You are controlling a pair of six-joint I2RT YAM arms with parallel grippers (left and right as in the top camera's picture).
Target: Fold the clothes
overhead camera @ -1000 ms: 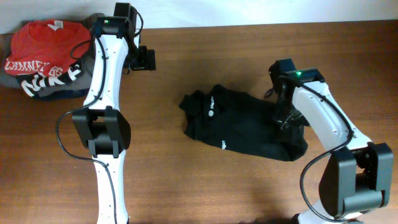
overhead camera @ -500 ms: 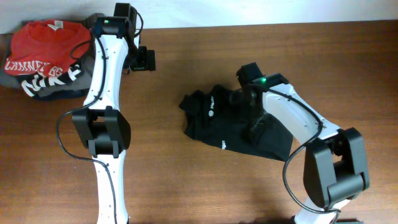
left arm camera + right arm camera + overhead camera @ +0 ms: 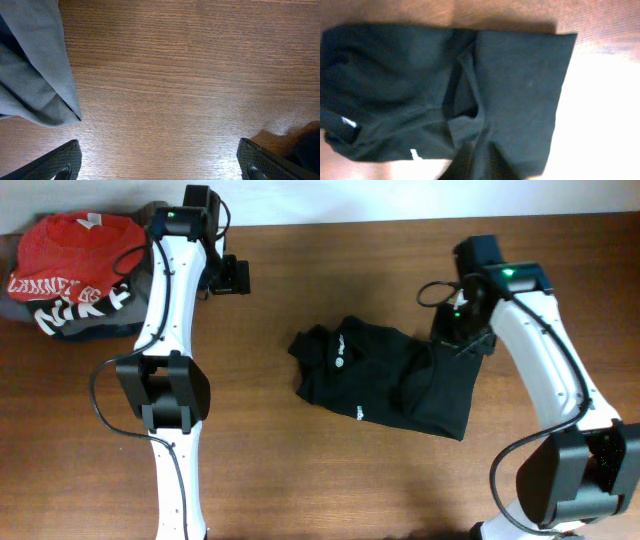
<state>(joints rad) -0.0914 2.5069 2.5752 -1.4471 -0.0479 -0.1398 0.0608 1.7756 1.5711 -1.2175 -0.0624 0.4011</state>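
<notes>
Wooden table (image 3: 330,480): black shirt (image 3: 380,375) lies bunched centre-right. We see the right gripper (image 3: 462,338) hovering near its far right corner, and the left gripper (image 3: 160,161) spread wide, far left. We judge a first fold; next, drag the corner leftward.

A red shirt (image 3: 70,245) with white lettering was seen piled upon a grey garment (image 3: 30,75) at the far left corner of the wooden counter (image 3: 330,470).

Brown wood-grain table (image 3: 330,480), evenly lit
</notes>
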